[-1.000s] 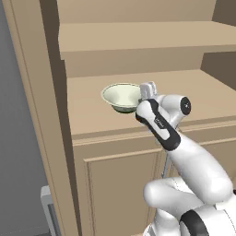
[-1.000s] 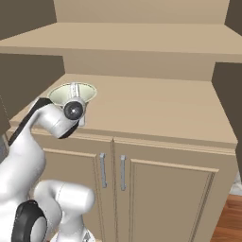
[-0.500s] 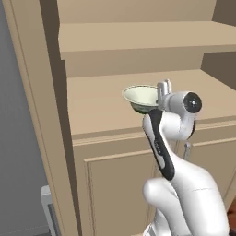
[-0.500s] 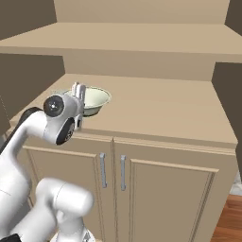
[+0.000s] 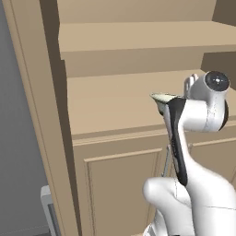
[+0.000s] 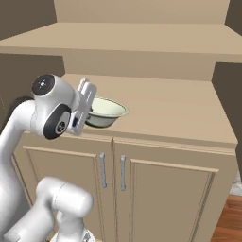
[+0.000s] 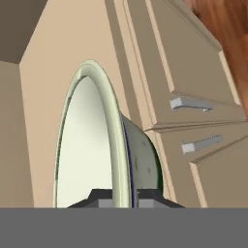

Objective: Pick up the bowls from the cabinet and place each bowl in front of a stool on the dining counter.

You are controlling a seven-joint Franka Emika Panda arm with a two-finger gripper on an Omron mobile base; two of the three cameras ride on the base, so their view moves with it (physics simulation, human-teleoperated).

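Observation:
One pale cream-green bowl [image 6: 107, 112] hangs just above the front edge of the cabinet's open shelf [image 6: 170, 106], left of the middle. My gripper [image 6: 89, 108] is shut on its left rim. In the hand view the bowl [image 7: 87, 145] stands on edge, and my gripper [image 7: 124, 198] pinches the rim between its two dark fingertips [image 7: 103, 199]. From the left base view a sliver of the bowl's rim [image 5: 162, 97] shows beside my forearm, over the shelf [image 5: 110, 103]. The stool and the dining counter are out of view.
Below the shelf are the cabinet's double doors with slim metal handles [image 6: 102, 169]. An upper shelf [image 6: 142, 40] overhangs the niche. A grey fridge side [image 5: 18, 138] stands left of the cabinet. Wood floor [image 6: 230, 217] shows at the lower right.
The arm has carried the bowl from the back left of the shelf to the right and forward, up to the shelf's front edge. The grip stayed on the rim.

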